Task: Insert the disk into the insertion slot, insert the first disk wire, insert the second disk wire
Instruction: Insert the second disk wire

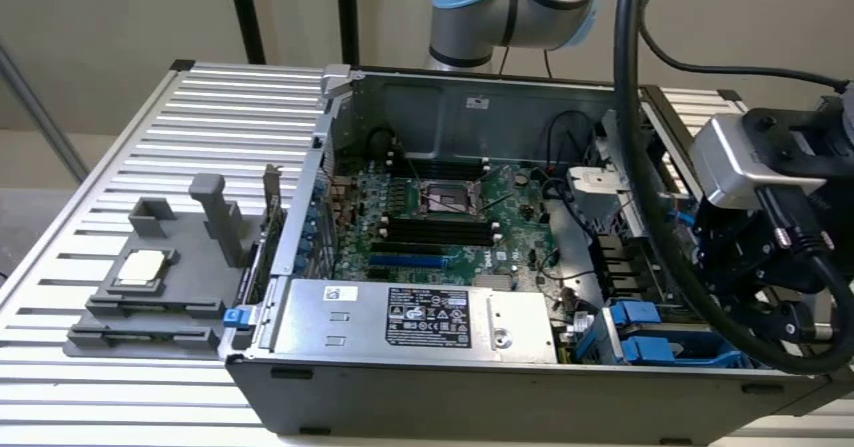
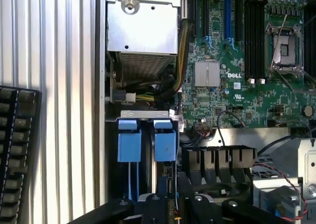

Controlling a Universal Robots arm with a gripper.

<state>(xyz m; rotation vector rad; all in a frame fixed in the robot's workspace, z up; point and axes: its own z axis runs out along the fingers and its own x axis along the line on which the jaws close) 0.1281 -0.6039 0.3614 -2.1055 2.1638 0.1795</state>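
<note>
Your hand (image 1: 771,302) sits low at the drive end of the open computer case (image 1: 400,407), directly over the insertion slot (image 1: 638,335). It is partly open, but you cannot tell whether it is carrying anything.

Judging by that position, the step in hand is the first one, getting the disk home in the slot. The disk's silver body cannot be made out. A bright blue strip (image 1: 714,360) lying in the slot right beneath the hand may be its carrier frame, but that is only a guess.

Any move from here calls for staying square to the slot's channels. It also means keeping off the cable bundle (image 2: 170,80) that runs just beyond the slot from the hand.

The wrist view gives you the slot's detail: two blue latch tabs (image 2: 128,140) side by side straight ahead of the hand, with a dark channel under each. The power supply (image 2: 143,26) lies farther ahead and the motherboard (image 2: 237,61) off to one side.

The exterior view gives you the surroundings instead. A thick black hose (image 1: 641,167) loops close past the hand. Well away from the hand, across the case, a grey fixture (image 1: 147,307) stands on the slatted bench (image 1: 240,107).
</note>
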